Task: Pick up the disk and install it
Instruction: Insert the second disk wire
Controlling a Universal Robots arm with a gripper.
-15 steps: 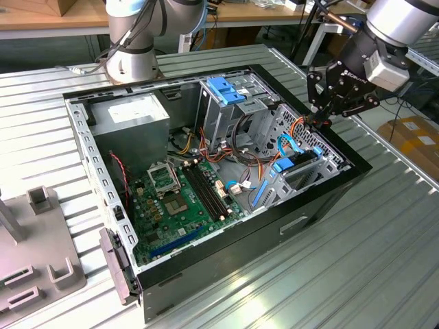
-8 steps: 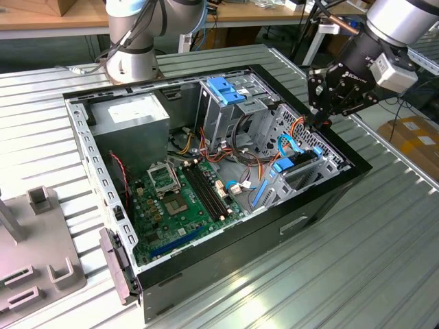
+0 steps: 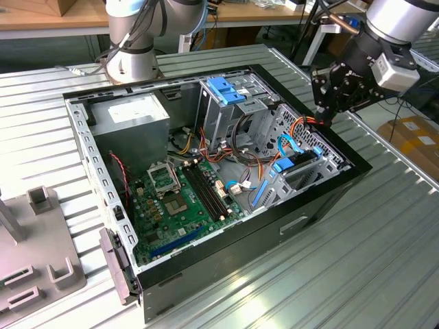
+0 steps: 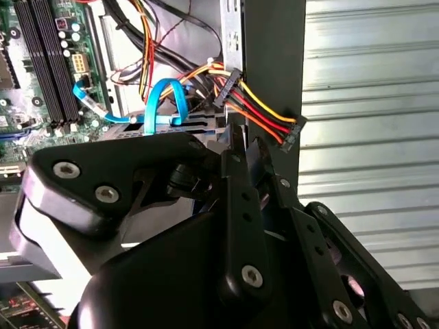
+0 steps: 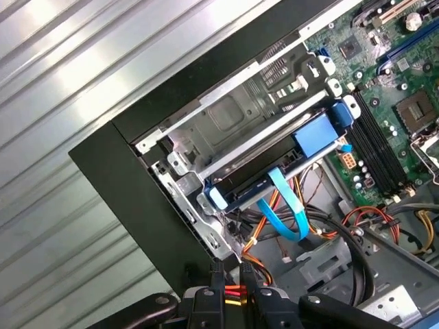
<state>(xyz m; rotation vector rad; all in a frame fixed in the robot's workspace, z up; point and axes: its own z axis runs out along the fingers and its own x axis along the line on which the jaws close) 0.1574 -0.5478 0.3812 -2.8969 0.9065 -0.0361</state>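
Ribbed metal table [image 3: 384,260]; claw [image 3: 328,103] clenched on power cable [image 4: 264,113] beside disk [image 5: 274,175].

The gripper [image 3: 328,103] hangs at the computer case's [image 3: 322,205] rim, fingers [image 5: 214,296] pinched on a power connector [image 4: 291,131].

Lighting is bright and even, from overhead. In the exterior view the ribbed silver metal tabletop [image 3: 384,260] carries soft white glare patches near the black open computer case [image 3: 322,199], whose interior floor lies partly in shade. In the first wrist view the same ribbing is streaked with strong glare — near washed out. In the second wrist view the black metal gripper linkage [image 4: 233,226] sits close and soft-focused — the green motherboard [image 4: 34,75] beyond stays sharp.
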